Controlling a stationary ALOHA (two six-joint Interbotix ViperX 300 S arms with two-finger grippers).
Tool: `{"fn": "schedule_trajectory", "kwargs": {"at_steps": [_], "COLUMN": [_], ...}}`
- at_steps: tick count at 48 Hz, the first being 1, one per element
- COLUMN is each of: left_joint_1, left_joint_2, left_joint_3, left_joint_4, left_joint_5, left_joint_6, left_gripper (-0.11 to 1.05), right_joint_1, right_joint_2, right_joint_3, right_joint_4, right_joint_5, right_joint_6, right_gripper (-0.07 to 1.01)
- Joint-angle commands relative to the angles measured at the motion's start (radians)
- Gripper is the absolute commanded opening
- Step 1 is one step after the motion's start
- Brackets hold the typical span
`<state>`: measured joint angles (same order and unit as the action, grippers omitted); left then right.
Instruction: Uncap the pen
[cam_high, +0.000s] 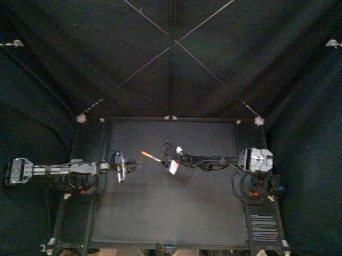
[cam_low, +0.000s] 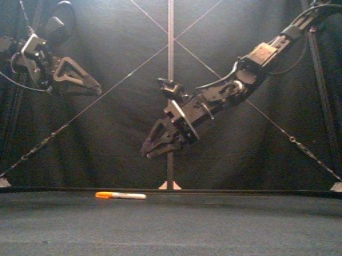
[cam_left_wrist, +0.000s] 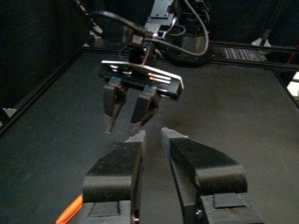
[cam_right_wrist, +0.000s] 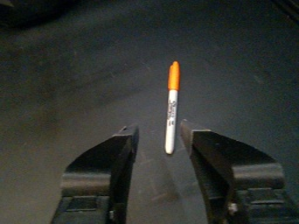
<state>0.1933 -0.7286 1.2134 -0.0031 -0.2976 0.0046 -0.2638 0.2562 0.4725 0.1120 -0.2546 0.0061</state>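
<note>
One white-barrelled marker pen (cam_right_wrist: 172, 109) with its orange cap (cam_right_wrist: 174, 74) on lies flat on the black table (cam_low: 241, 225), its print unreadable; above the pen hangs the right gripper (cam_right_wrist: 163, 133), jaws spread, empty; farther left of the pen, the raised left gripper (cam_left_wrist: 156, 136), jaws narrowly parted, partly cut off.

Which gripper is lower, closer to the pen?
The right gripper, hanging low above the pen with fingers open; the left gripper sits higher, off to the side.

Black table (cam_low: 241, 225) w/ one white, orange-capped marker pen (cam_low: 120, 195) lying flat on it, left of ctr.
</note>
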Motion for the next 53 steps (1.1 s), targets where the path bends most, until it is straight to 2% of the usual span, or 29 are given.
{"fn": "schedule_trajectory", "kwargs": {"at_steps": [1,7,16,20,41,45,53], "left_joint_1": [0.005,0.006,0.008,0.006,0.008,0.008,0.008], "left_joint_2": [0.002,0.002,0.002,0.002,0.002,0.002,0.002], "left_joint_3": [-0.015,-0.014,-0.012,-0.012,-0.012,-0.012,-0.012], "left_joint_4": [0.003,0.003,0.003,0.003,0.003,0.003,0.002], "left_joint_5": [-0.008,-0.006,-0.002,-0.002,0.000,-0.002,0.000], "left_joint_6": [0.0015,0.0015,0.0015,0.0015,0.0015,0.0015,0.0015], "left_gripper": [0.73,0.79,0.80,0.80,0.80,0.80,0.80], "right_joint_1": [-0.017,-0.018,-0.029,-0.029,-0.052,-0.052,-0.048], "right_joint_2": [0.018,0.066,0.129,0.150,0.218,0.224,0.225], "right_joint_3": [-0.077,-0.132,-0.204,-0.227,-0.261,-0.261,-0.258], "right_joint_4": [-0.002,-0.005,-0.032,-0.031,-0.023,-0.023,-0.029], "right_joint_5": [0.034,0.080,0.152,0.167,0.247,0.262,0.290], "right_joint_6": [-0.002,-0.005,0.002,0.003,0.006,0.006,0.005], "right_gripper": [0.89,0.89,0.88,0.88,0.84,0.80,0.59]}}
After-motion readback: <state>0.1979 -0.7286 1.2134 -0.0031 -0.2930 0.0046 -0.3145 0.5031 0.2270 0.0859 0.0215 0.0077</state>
